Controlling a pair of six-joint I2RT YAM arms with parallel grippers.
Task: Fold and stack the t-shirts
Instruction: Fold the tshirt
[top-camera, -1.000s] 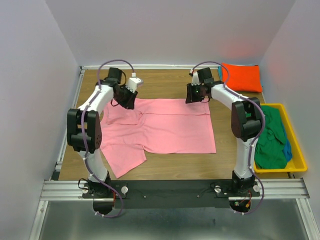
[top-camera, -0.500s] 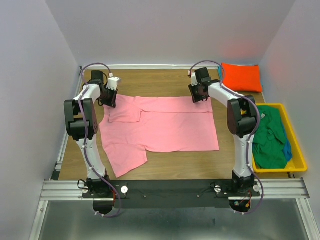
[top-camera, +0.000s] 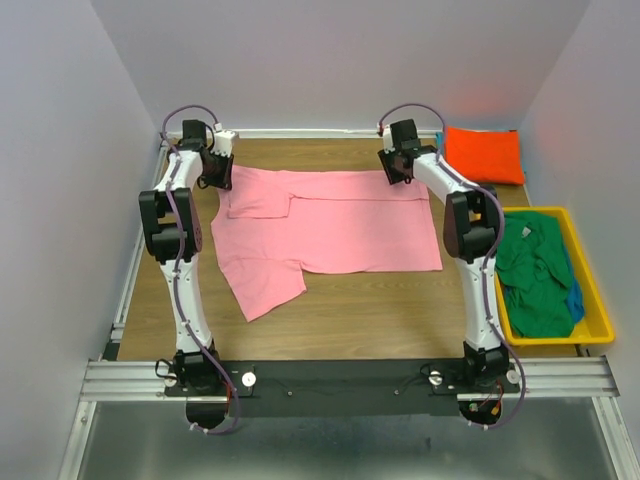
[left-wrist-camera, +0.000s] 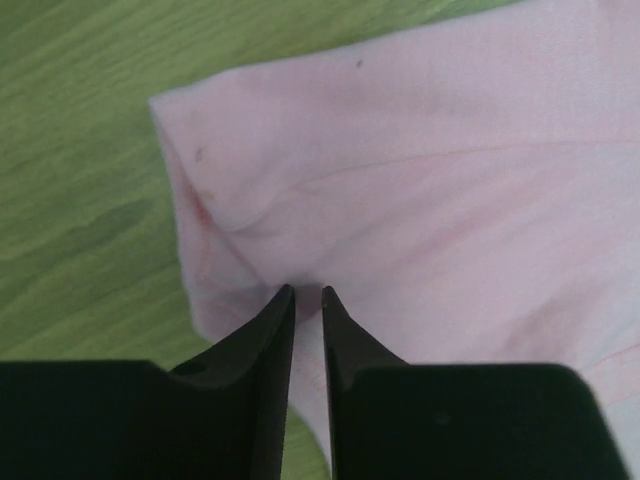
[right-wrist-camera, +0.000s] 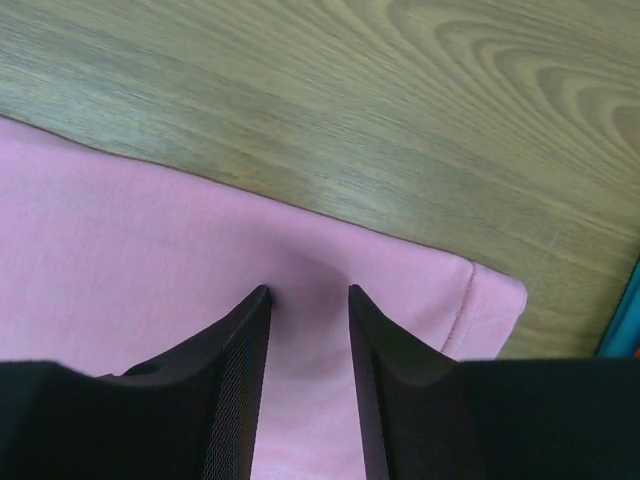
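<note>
The pink t-shirt (top-camera: 330, 230) lies spread flat across the far half of the wooden table, with one sleeve folded in at the top left. My left gripper (top-camera: 222, 181) is at its far left corner. In the left wrist view the left gripper (left-wrist-camera: 308, 291) has its jaws nearly together, pinching a pucker of the pink t-shirt (left-wrist-camera: 420, 180). My right gripper (top-camera: 396, 172) is at the far right corner. In the right wrist view the right gripper (right-wrist-camera: 308, 290) has its jaws a little apart, and the pink t-shirt (right-wrist-camera: 150, 220) fills the gap next to the hem.
A folded bright orange t-shirt (top-camera: 483, 155) lies in the far right corner. A yellow bin (top-camera: 560, 343) on the right holds a crumpled green t-shirt (top-camera: 535, 275), with a blue one (top-camera: 576, 300) beneath it. The back wall is close behind both grippers.
Both grippers have moved toward the back wall and outward, dragging the pink t-shirt with them. The shirt is now flatter and its far edge is straighter.
</note>
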